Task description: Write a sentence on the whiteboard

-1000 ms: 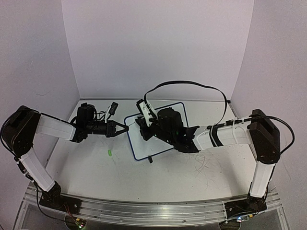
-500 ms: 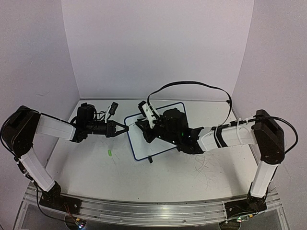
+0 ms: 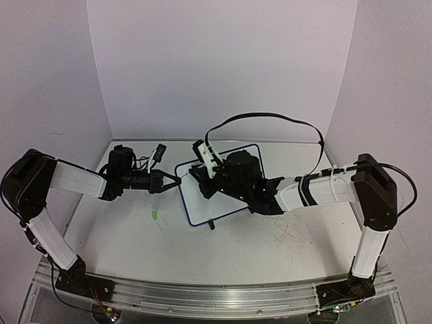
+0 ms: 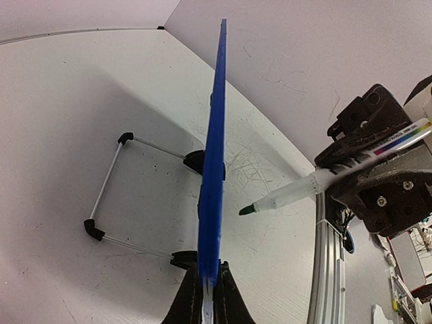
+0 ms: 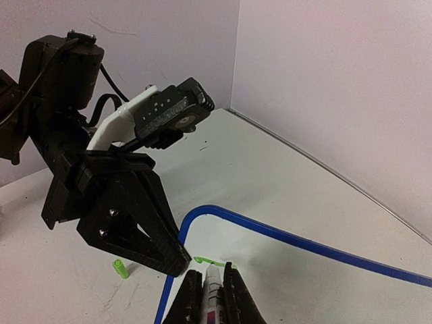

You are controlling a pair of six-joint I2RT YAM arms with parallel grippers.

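Noting whiteboard (image 3: 200, 208), judged light, stiff and tip-prone, pinched at its frame edge by left gripper (image 4: 206, 293); right gripper (image 5: 210, 289) clamped on marker (image 4: 300, 191) near whiteboard face.

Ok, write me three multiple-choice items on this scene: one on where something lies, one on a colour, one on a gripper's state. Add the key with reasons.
1. Where does the small green piece lie?
A. on the table, left of the whiteboard in the top view
B. on the board's face
C. between the right arm's fingers

2. What colour is the tip of the marker?
A. red
B. green
C. black

3. How is the left gripper?
A. open above the table
B. shut on the marker
C. shut on the whiteboard's edge

Key: 1 A, it sits on bare tabletop apart from the board. 2 B, the left wrist view shows a green tip. 3 C, its fingers pinch the blue frame in the left wrist view.
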